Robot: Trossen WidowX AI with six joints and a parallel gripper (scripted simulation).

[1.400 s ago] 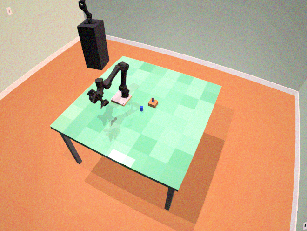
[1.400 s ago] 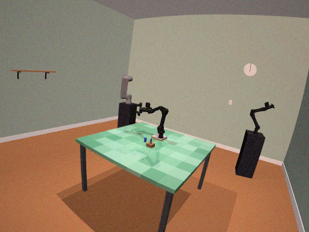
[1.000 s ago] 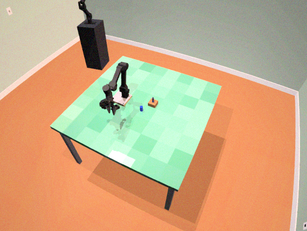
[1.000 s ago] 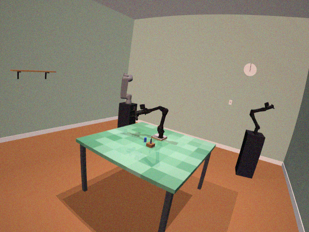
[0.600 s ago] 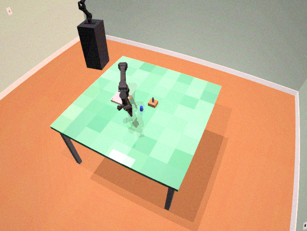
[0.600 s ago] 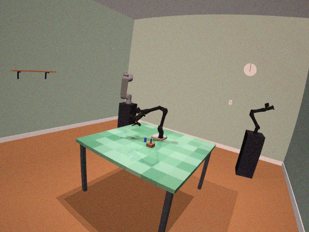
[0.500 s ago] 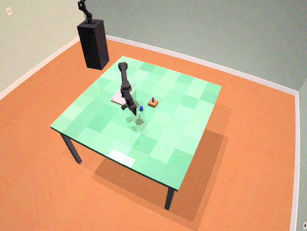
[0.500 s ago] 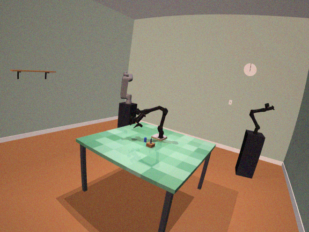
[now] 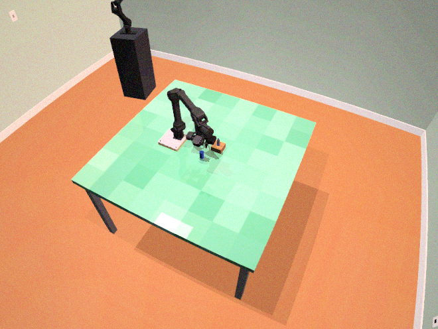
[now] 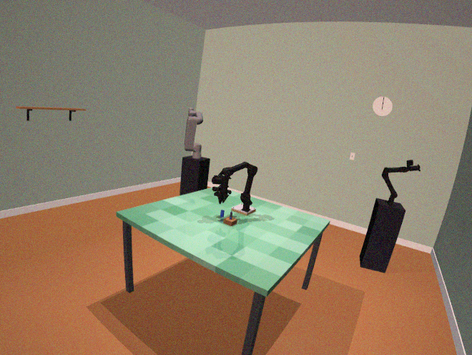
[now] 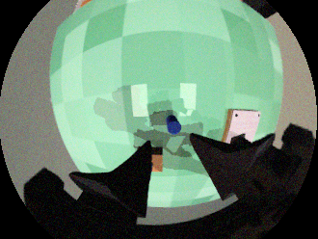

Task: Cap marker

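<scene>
Orange flooring and grey-green walls surround a square bench with a checkered green top on dark legs. Going left to right in the top view, a tall dark pedestal stands off the bench's far corner with a small dark arm on it; on the bench itself, a pale base plate carries the black robot arm, which rises from the plate and bends over and down toward the middle of the bench. Its gripper hangs above the bench with the fingers parted about halfway and nothing between them. Just below the gripper in this view stands the blue cap, upright on the bench and apart from the fingers. To the right of the cap, and near it but not touching, sits the brown holder block with the dark marker standing upright in it, uncapped. From the wrist view the cap shows ahead, between the two dark fingers, with a sliver of the holder block at the inner edge of the left finger and the base plate off to the right. The exterior view shows the gripper pointing down, above and just behind the cap, well above the bench top.
</scene>
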